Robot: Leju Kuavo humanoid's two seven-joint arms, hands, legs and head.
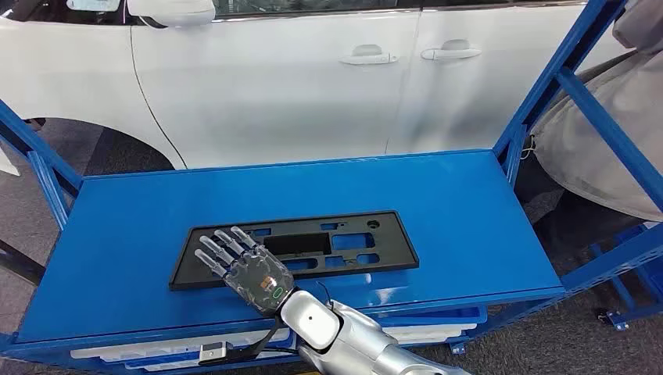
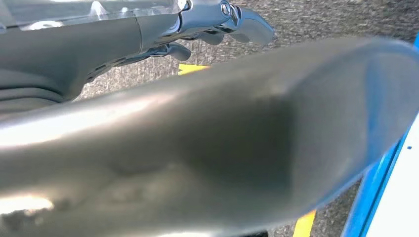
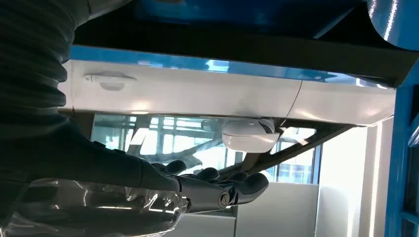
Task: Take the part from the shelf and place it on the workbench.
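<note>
Now your right hand (image 1: 249,269), fingers spread and holding nothing, overlaps the black part's (image 1: 328,246) left end at lower centre; blue shelf (image 1: 485,226) lies bare rightward.

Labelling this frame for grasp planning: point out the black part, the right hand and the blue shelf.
black part (image 1: 367,244): head view, on its right half.
right hand (image 1: 246,269): head view, on its back, over the part's left end.
blue shelf (image 1: 469,203): head view, on a bare stretch.

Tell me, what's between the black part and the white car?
Just bare blue shelf top, then its back edge. The head view shows nothing lying on that stretch between the black part and the white car.
</note>
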